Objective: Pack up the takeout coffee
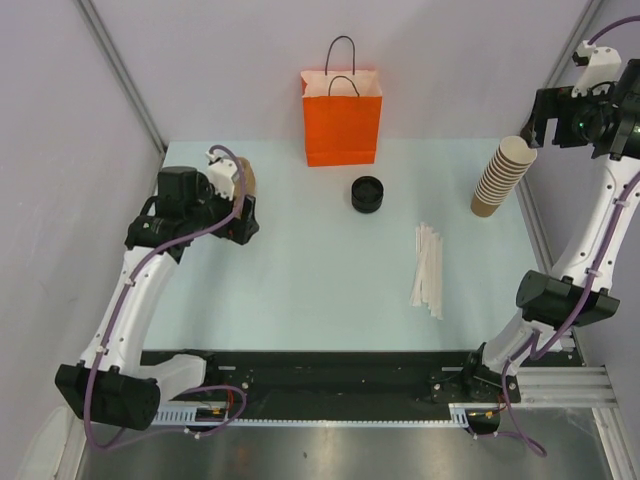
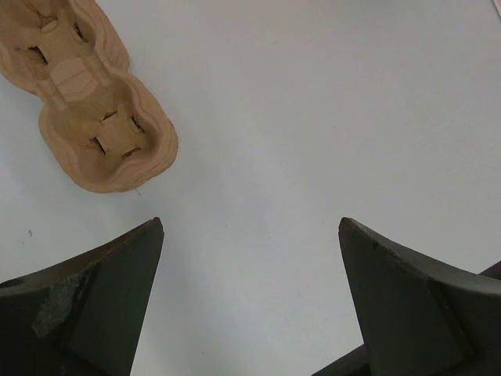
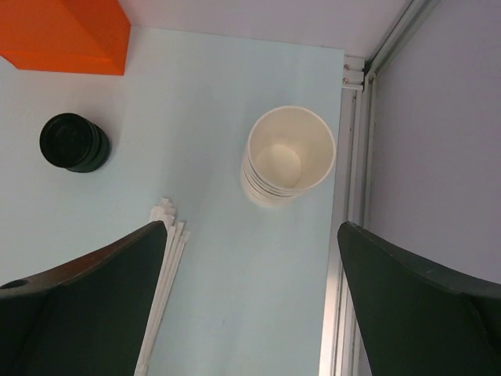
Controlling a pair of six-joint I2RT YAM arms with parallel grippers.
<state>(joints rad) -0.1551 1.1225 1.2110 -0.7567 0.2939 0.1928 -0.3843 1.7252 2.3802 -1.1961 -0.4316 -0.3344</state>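
Orange bag point(image 1: 342, 120), lid stack point(image 1: 367, 194), cup stack point(image 1: 503, 178) — one each

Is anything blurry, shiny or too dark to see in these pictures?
Left wrist view: the cup carrier is sharp, with only a thin shadow. Right wrist view: the jaws are dark and the stack of black lids shows little detail. Top external view: even light, faint shadows, no glare.

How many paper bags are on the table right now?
1. The orange bag stands upright at the far edge of the table, near the middle, just behind the stack of black lids. The left arm hides a little of the table.
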